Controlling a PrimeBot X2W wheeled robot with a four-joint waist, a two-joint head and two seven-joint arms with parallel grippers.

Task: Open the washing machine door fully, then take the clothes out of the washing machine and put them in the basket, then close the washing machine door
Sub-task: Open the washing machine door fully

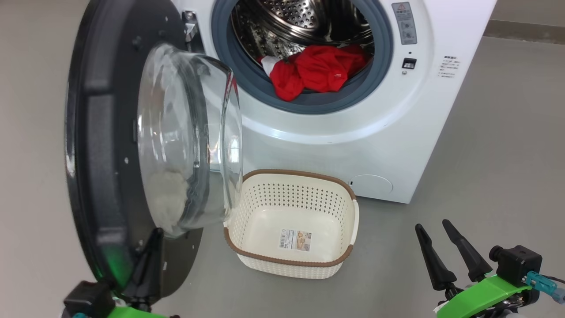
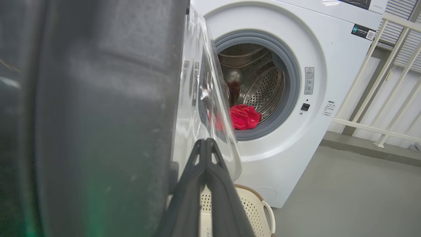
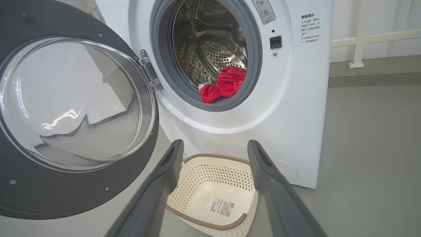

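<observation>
While door stands swung out, blocking: washing machine door (image 1: 110, 145) hangs almost edge-on at 9 o'clock in head view; its glass bowl (image 1: 190, 141) bulges toward centre and covers the basket's left corner.
Surroundings: grey floor (image 1: 485, 154) all round; white railing (image 3: 360, 33) behind the machine at 2 o'clock in right wrist view.
Machine: washing machine (image 1: 397, 132) at 12 o'clock, drum mouth uncovered.
Clothes: red clothes (image 1: 320, 70) heaped at the drum's front lip, spilling onto the grey ring, 12 o'clock.
Basket: basket (image 1: 291, 196) upright on floor at 6 o'clock, just in front of machine, paper label on its bottom.
Left arm: left gripper (image 2: 206, 142) low at 7 o'clock, fingers pointing up along door's inner face below the bowl; jaws pressed together, gripping nothing; contact with door unclear.
Right arm: right gripper (image 1: 432, 224) at 5 o'clock above floor, apart from basket, fingers aimed at machine; jaws spread wide, holding nothing.
</observation>
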